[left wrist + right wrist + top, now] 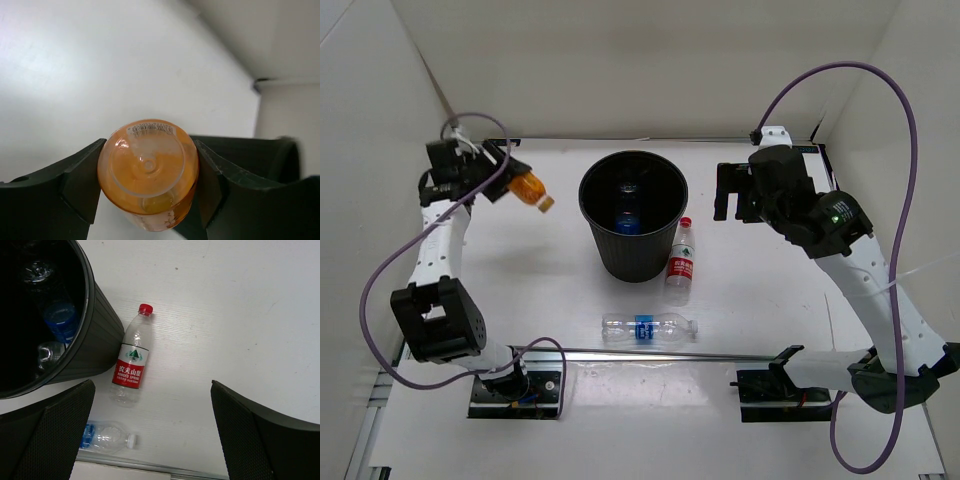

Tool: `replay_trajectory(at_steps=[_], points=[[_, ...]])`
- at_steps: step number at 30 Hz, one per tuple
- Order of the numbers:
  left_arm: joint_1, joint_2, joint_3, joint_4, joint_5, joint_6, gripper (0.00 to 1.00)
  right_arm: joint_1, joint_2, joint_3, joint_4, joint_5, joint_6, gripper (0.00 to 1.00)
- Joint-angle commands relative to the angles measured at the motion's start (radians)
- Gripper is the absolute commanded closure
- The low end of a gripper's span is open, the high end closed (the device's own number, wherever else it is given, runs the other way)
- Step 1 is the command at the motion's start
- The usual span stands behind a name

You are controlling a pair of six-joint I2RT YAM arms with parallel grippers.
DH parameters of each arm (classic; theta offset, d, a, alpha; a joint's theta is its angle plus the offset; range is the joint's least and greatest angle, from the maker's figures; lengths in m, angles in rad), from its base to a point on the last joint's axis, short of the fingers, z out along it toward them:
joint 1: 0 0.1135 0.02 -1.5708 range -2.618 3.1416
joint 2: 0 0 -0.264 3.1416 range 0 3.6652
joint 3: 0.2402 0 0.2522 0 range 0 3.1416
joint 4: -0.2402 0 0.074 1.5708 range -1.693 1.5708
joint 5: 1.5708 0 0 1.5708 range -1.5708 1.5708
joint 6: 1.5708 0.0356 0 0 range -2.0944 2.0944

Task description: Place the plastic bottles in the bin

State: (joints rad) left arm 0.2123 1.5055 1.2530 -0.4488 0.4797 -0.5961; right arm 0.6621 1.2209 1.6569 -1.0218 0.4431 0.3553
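L arm: left claw (516,178) is clamped on the stubby orange plastic bottle (147,167). The wrist view shows both black pads (82,182) pressed to the bottle's sides, w/ its round base facing the cam. From the top view the orange bottle is over the far-left part of the white counter (800,320), well left of the round black plastic bin (620,258). It's tilted, cap end toward the bin side. It's fully clear of the counter.

R arm: right claw (728,195) is spread wide w/ nothing between the fingers. It hangs to the right of the bin, pointing down at the counter.

Bin stands upright near the middle-far part of the counter, mouth open upward. Inside lies a clear plastic bottle w/ blue label (60,322). The right wrist view shows more clear plastic beside it; count unclear in the dark.

Outside the bin:
- clear plastic bottle w/ red label and red cap (681,262) lies on the counter just beside the bin's right wall, close to touching it. Its cap points to the far side.
- second clear blue-label plastic bottle (648,328) lies on its side in front of the bin, nearer the arm bases. Its white cap points right and it's apart from the bin wall.

So 3 bottles aren't in the bin: orange one in the left claw, two flat on the counter.
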Motion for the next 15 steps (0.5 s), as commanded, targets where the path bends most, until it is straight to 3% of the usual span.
replay_trajectory(at_steps=[1, 4, 8, 15], points=[[0.009, -0.051, 0.164, 0.01, 0.075, -0.12, 0.47, -0.001, -0.011, 0.017, 0.034, 0.005, -0.012, 0.0], [-0.002, -0.037, 0.342, 0.01, 0.095, -0.177, 0.45, -0.001, -0.011, 0.007, 0.034, 0.005, -0.012, 0.0], [-0.123, 0.057, 0.582, 0.01, 0.123, -0.202, 0.42, -0.001, -0.02, -0.014, 0.034, -0.004, 0.007, 0.0], [-0.388, 0.151, 0.634, 0.01, 0.097, -0.146, 0.41, -0.001, -0.02, -0.005, 0.043, 0.006, 0.016, 0.0]])
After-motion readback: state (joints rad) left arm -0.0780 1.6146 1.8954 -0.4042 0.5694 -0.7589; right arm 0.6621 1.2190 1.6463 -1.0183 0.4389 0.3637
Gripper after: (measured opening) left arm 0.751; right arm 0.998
